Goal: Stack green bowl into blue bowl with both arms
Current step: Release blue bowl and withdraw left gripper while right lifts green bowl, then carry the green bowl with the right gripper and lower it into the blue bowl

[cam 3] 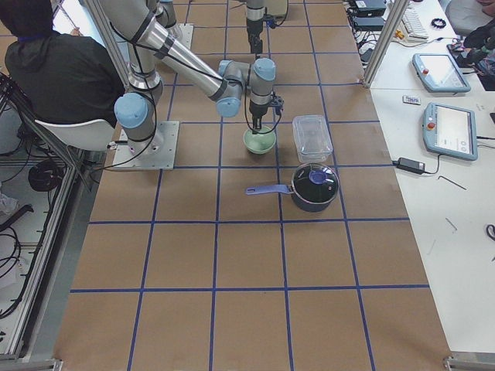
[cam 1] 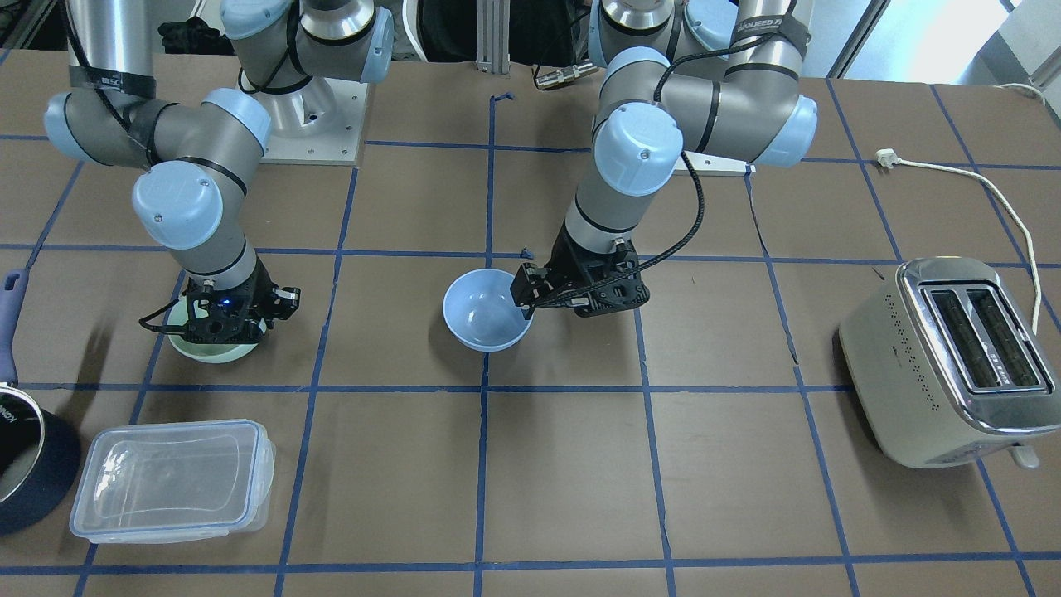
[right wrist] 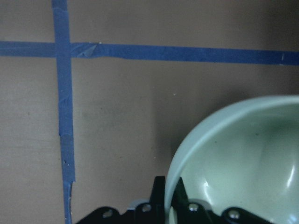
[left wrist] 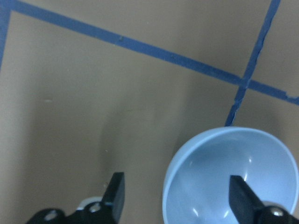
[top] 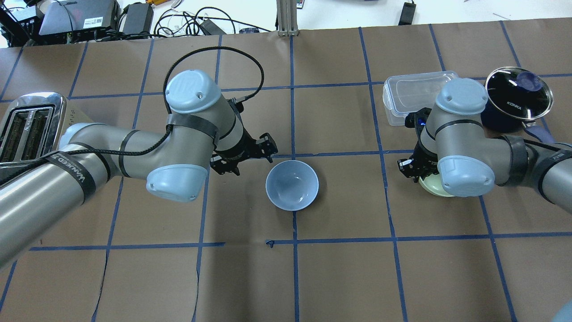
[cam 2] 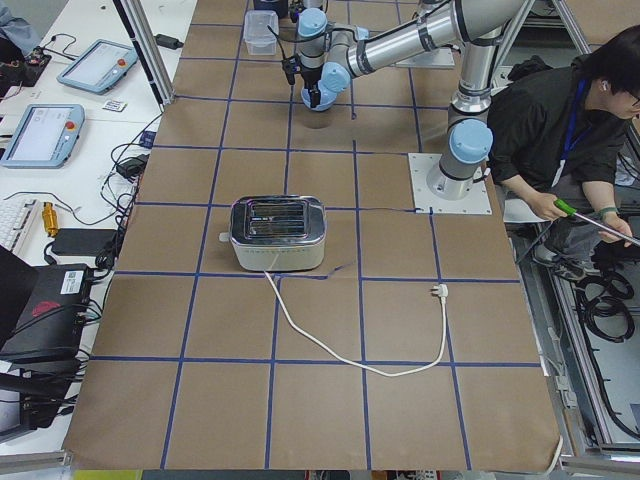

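The right hand [right wrist: 168,189] is clamped on the rim of the green bowl [right wrist: 243,154]. The left hand [left wrist: 176,189], fingers apart, is clear above the blue bowl's 9 o'clock rim, seen from overhead.

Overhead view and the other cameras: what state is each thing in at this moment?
green bowl: upright, rim pinched in the right jaws.
blue bowl: upright, empty, on the table.
left jaws: open, clear above the blue bowl's rim.
right jaws: shut on the green bowl's rim.
toaster: unplugged, slots empty.
clear container: lid on, empty.
pot: lid on.
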Robot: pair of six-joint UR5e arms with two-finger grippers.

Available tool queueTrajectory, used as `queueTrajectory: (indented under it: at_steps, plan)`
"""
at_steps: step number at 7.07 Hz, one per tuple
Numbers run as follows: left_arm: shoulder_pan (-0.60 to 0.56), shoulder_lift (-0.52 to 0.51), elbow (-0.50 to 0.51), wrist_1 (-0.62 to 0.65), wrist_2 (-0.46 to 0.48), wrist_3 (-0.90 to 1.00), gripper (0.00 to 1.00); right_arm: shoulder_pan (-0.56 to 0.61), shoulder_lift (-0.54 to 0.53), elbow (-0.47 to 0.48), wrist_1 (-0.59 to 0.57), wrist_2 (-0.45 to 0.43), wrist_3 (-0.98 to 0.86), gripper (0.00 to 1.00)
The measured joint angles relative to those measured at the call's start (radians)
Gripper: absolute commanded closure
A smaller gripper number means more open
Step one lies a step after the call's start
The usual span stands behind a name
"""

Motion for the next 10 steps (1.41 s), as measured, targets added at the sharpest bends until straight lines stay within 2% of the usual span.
queueTrajectory:
  at_steps: [2, 4, 7, 10]
  plan:
    - [0.126, 0.046, 0.105, -0.151, 0.048, 0.284, 0.00, 0.003, -0.018, -0.041, 0.052, 0.004, 0.008, 1.00]
    - [0.170, 0.085, 0.217, -0.284, 0.140, 0.456, 0.00, 0.049, -0.030, -0.150, 0.173, 0.009, 0.059, 1.00]
    - [0.162, 0.197, 0.321, -0.438, 0.157, 0.487, 0.00, 0.240, 0.001, -0.370, 0.351, 0.015, 0.355, 1.00]
    - [0.166, 0.217, 0.326, -0.465, 0.164, 0.463, 0.00, 0.448, 0.102, -0.498, 0.393, 0.019, 0.691, 1.00]
